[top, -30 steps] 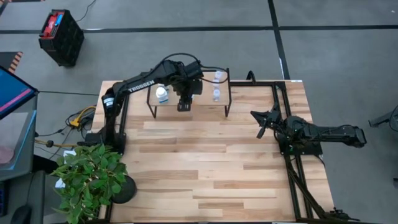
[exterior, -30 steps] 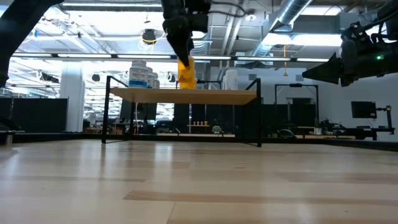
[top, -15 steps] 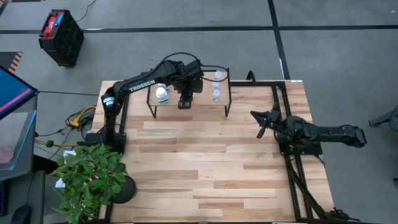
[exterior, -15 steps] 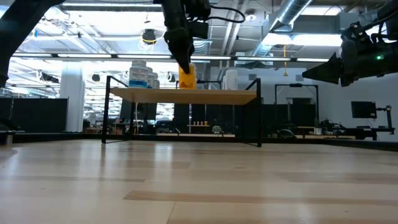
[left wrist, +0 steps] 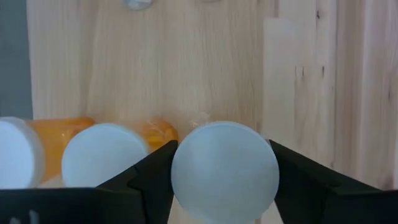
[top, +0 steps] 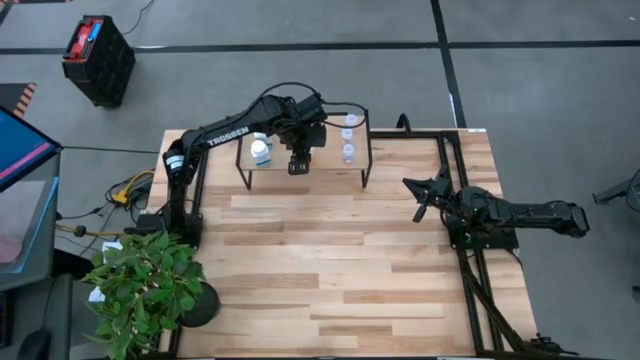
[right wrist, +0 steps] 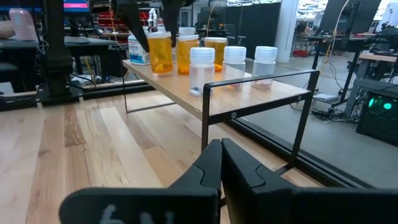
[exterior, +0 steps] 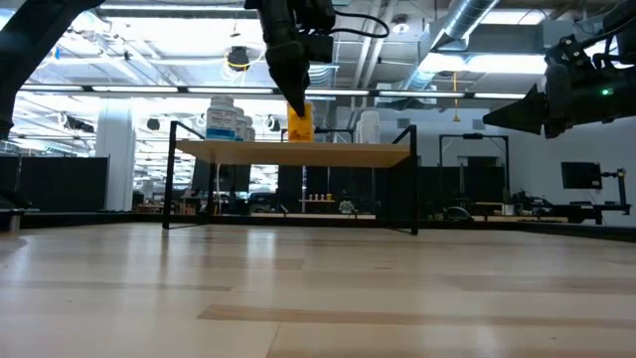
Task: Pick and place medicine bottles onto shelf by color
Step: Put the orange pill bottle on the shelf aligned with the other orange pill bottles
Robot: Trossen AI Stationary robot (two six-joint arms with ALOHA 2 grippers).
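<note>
The shelf is a light-wood board on black legs at the table's far side, also in the low view. My left gripper is above it, shut on an orange bottle with a white cap. Two more orange bottles stand right beside it on the board. White bottles stand at the shelf's left end and clear bottles at its right end. My right gripper is shut and empty, at the table's right side. My left gripper pinches the orange bottle at its white cap, one finger on each side of it. The fingers come from above and point down. The bottle stands upright with its bottom at the shelf board; whether it rests on the board I cannot tell.
A potted plant stands at the table's near left corner. A black frame runs along the table's right side under my right arm. The wide wooden tabletop lies in front of the shelf.
My left gripper has moved a little toward the table's far edge over the shelf, carrying the orange bottle upright, closer to the other two orange bottles.
</note>
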